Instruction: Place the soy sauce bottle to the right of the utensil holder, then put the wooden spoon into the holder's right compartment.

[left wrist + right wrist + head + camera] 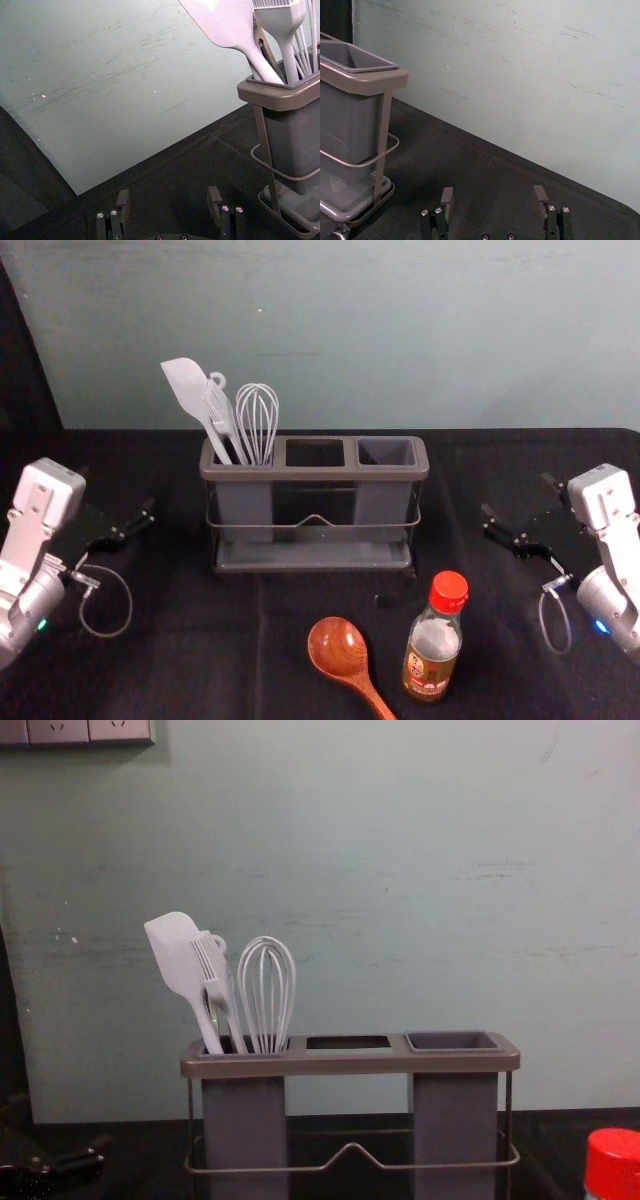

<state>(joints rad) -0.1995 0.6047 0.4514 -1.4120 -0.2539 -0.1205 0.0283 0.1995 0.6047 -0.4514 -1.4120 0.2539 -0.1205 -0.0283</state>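
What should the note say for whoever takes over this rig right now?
Left gripper: fingers open, nothing held, out to the holder's left.
Right gripper: fingers open, nothing held, out to the holder's right.
Soy sauce bottle: upright in front of the utensil holder, near its right end.
Wooden spoon: on the table left of the bottle, bowl toward the holder.
Whisk and spatula: in the left compartment.
Done: neither step.
Left: bottle to the holder's right, then spoon into the right compartment.
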